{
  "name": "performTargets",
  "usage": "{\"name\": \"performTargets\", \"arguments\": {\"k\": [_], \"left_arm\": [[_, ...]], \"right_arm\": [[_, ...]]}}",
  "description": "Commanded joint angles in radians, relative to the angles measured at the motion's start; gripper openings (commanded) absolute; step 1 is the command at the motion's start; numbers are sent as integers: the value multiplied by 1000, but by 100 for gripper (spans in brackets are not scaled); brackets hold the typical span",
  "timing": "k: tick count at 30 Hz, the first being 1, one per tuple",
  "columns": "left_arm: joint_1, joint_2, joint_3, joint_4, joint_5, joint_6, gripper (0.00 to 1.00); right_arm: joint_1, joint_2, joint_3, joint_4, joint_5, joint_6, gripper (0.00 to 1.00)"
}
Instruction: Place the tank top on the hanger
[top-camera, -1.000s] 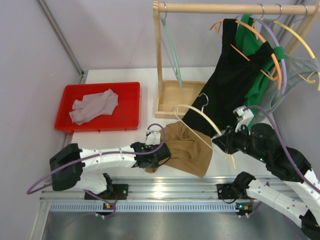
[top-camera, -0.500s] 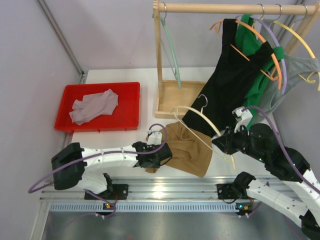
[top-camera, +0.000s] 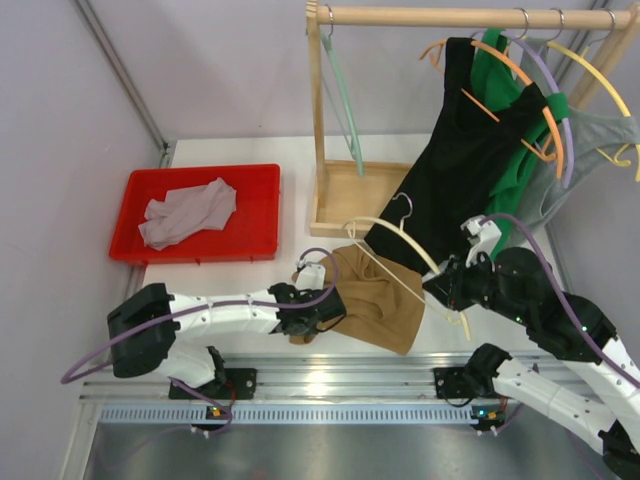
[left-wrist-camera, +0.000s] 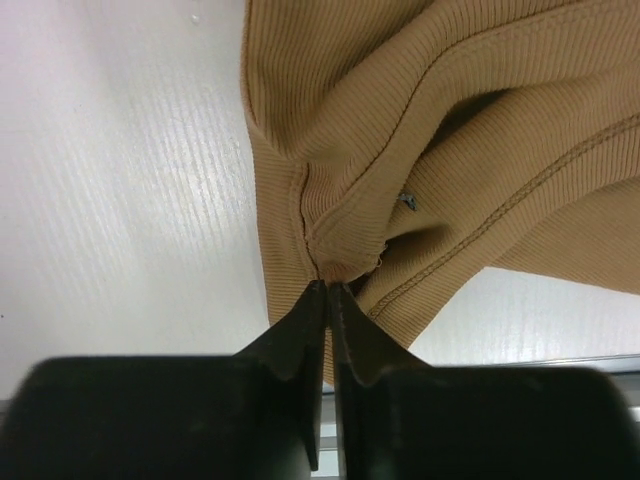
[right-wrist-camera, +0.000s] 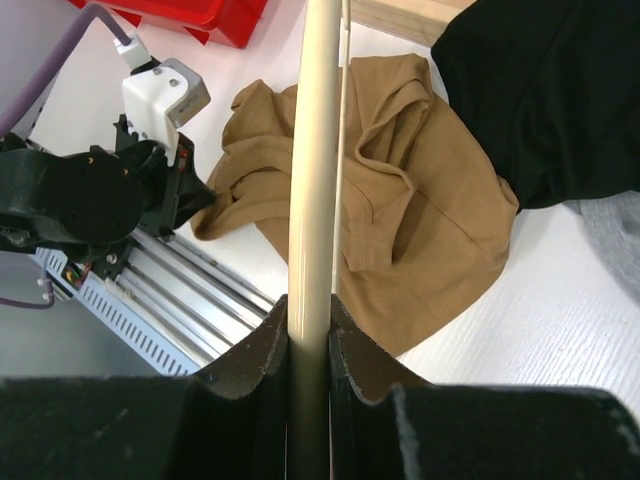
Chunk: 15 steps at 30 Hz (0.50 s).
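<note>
The tan tank top (top-camera: 378, 298) lies crumpled on the white table near the front edge; it also shows in the left wrist view (left-wrist-camera: 420, 150) and the right wrist view (right-wrist-camera: 420, 220). My left gripper (top-camera: 322, 322) is shut on a pinched fold at the tank top's left edge (left-wrist-camera: 330, 285). My right gripper (top-camera: 437, 285) is shut on the cream hanger (top-camera: 400, 238) and holds it above the tank top, metal hook pointing to the back. The hanger's arm (right-wrist-camera: 312, 150) runs up between the right fingers.
A red tray (top-camera: 255, 215) with a pale grey-lilac garment (top-camera: 188, 213) sits at the left. A wooden rack (top-camera: 350, 195) at the back carries a black top (top-camera: 470, 150), a green garment, a grey one, and several hangers. The metal rail (top-camera: 320, 385) runs along the front edge.
The left gripper has stayed in place, still on the tank top's edge. The right gripper and hanger have stayed in about the same place.
</note>
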Motion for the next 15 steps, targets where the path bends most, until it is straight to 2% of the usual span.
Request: {"name": "performTargets", "arguments": {"k": [1,2,8,15], "left_arm": [[-4,4,52,-49,-67,9,3],[-4,4,63,-57,-74,10,0],[37,-28,80,-40,-74,23,0],[170,-73,57,34,-7,84,0]], "right_arm": [[9,-12,44,33,-21,-19,0],[9,-15,50,30,-22,-19,0],[9,-32,64,-10,-160,-31,0],[9,-55,55,-62,-284,-28,0]]}}
